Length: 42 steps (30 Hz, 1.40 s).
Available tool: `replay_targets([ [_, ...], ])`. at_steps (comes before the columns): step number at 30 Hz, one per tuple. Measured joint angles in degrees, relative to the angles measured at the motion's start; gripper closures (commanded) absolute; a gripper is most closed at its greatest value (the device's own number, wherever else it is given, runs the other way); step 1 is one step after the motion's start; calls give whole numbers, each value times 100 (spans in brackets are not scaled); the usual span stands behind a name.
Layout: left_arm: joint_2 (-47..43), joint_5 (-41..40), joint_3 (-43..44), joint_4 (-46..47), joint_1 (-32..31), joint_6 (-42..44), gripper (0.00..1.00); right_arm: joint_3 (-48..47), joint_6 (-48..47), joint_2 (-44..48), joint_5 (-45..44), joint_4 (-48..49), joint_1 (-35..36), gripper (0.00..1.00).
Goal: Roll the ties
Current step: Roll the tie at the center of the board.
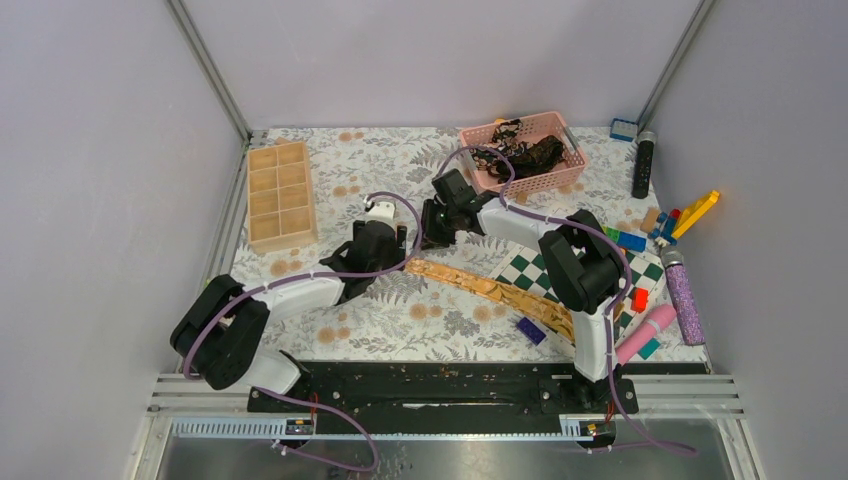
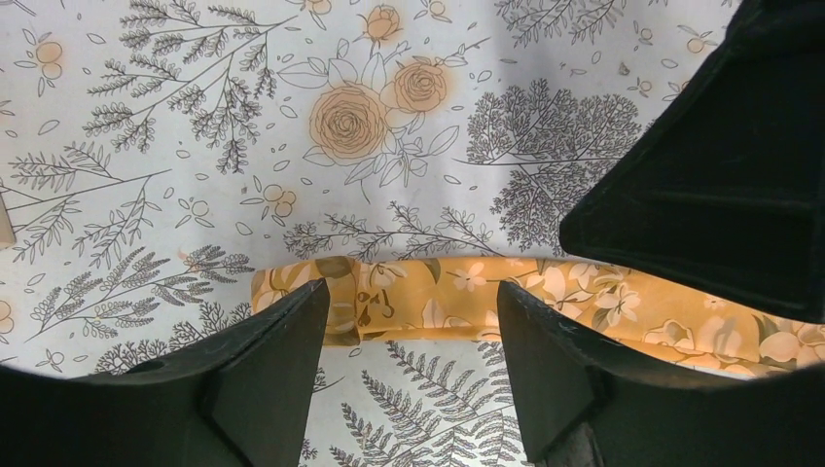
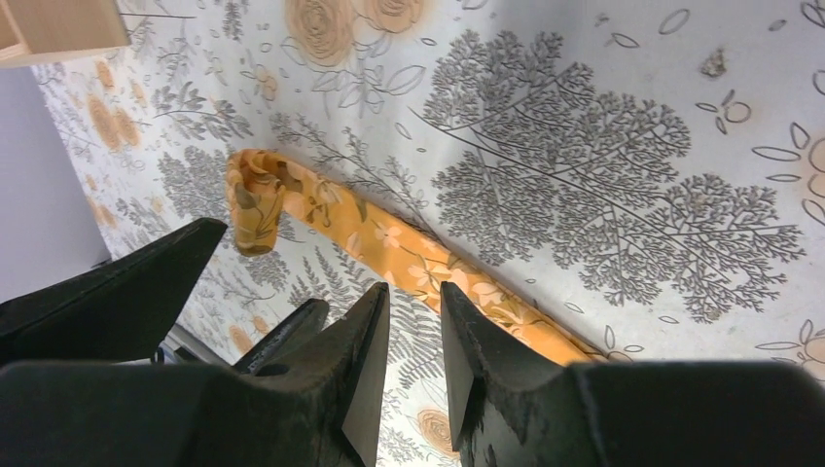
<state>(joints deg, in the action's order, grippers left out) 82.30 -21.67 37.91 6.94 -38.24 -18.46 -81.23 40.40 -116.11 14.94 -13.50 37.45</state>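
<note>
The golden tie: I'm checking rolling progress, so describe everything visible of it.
The golden tie is shiny tan fabric with a pale floral print. It lies flat, stretched diagonally over the flowered table cover onto the checkered board. Its end by the left gripper is folded over, not rolled; the open fingers straddle that fold, contact unclear.

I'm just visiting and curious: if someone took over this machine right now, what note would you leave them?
Left end effector: open over the folded-over narrow end of the golden tie, not gripping.
Right end effector: narrowly open, empty, close by the same tie.
The dark ties: heaped in the pink basket.
Done: only a first fold on the golden tie's end.
Left: roll it, then the dark ties.
</note>
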Motion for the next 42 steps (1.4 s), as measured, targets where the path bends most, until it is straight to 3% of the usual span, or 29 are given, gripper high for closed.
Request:
replay_targets([
  [21, -149, 83, 0, -15, 129, -155, 33, -149, 39, 0, 120, 46, -2, 68],
  [24, -328, 205, 0, -114, 431, -398, 35, -149, 39, 0, 120, 46, -2, 70],
  [29, -645, 433, 0, -382, 1493, -1134, 41, -142, 39, 0, 120, 46, -2, 75],
  [36, -796, 485, 0, -931, 2238, -2096, 58, -144, 33, 0, 280, 48, -2, 96],
  [39, -776, 501, 0, -1143, 2450, -2354, 71, -334, 50, -74, 448, 35, 22, 100],
  [42, -645, 533, 44, -1281, 2623, -2520, 91, -769, 98, -282, 581, 48, 50, 100],
])
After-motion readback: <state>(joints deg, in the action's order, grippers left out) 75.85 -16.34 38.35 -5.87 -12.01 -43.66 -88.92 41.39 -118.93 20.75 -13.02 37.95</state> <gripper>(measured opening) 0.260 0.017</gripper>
